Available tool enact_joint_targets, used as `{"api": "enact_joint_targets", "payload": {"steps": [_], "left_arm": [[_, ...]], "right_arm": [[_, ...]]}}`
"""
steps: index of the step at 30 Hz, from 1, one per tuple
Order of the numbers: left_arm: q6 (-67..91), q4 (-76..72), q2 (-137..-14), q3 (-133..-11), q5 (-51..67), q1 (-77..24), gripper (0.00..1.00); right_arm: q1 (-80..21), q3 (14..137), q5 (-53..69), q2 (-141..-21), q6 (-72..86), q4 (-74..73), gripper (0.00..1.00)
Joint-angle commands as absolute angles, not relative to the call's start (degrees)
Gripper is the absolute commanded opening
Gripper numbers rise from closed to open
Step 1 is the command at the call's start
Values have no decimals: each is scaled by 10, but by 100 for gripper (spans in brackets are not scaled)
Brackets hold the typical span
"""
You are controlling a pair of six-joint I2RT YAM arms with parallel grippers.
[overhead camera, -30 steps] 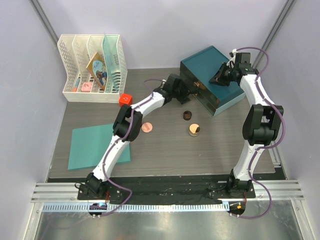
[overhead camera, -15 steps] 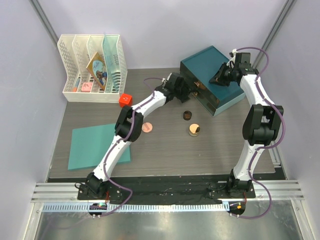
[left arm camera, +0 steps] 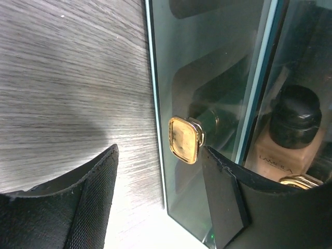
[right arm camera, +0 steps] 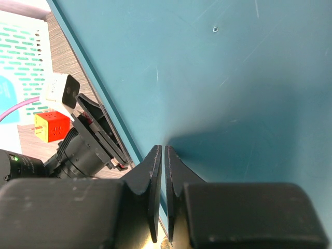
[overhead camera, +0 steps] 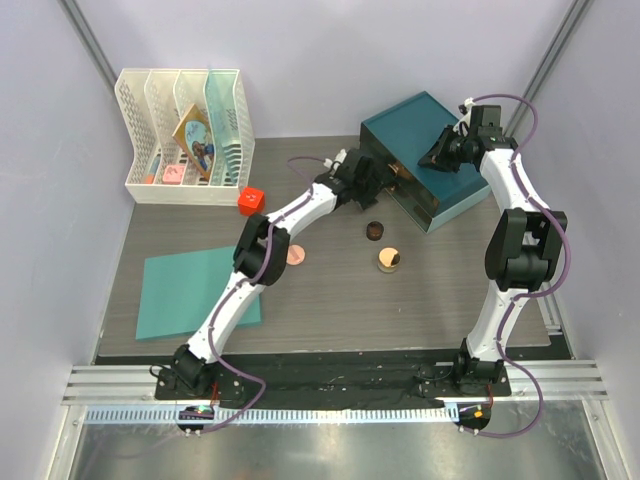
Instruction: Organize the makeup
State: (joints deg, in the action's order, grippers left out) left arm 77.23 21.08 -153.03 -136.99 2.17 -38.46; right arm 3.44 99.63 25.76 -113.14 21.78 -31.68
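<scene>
Grey tabletop (overhead camera: 330, 300); left arm (overhead camera: 300, 205) outstretched at knob (left arm camera: 185, 139); right arm (overhead camera: 520, 200) atop cabinet (overhead camera: 410, 125).

a teal cabinet (overhead camera: 425, 160) lies under the right gripper (right arm camera: 164, 151), its flat top right at the fingertips. its glass door (left arm camera: 207, 62) faces the left gripper (left arm camera: 158, 168), and the door's square gold knob (left arm camera: 185, 140) sits between that gripper's fingers, close to one of them. a red cube (overhead camera: 251, 199) sits well to the left gripper's left. farther that way, a white rack (overhead camera: 135, 110) holds a picture card (overhead camera: 195, 140). a teal mat (overhead camera: 195, 292) lies flat on the grey wood-grain table (overhead camera: 330, 300), well apart from both grippers.
</scene>
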Motion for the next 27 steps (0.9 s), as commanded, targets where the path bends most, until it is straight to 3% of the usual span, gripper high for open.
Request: {"api": "enact_joint_targets", "payload": {"steps": [1, 6, 13, 27], "left_arm": [[758, 217, -1540, -1398, -18, -389, 66], [751, 245, -1542, -1408, -36, -388, 66], [739, 339, -1532, -1410, -47, -388, 55], [674, 381, -1410, -1249, -61, -351, 54]], "right_arm": [[27, 942, 205, -1197, 189, -484, 13], [27, 942, 207, -1200, 190, -483, 13], [27, 945, 205, -1202, 188, -483, 13], [27, 948, 205, -1208, 190, -484, 13]]}}
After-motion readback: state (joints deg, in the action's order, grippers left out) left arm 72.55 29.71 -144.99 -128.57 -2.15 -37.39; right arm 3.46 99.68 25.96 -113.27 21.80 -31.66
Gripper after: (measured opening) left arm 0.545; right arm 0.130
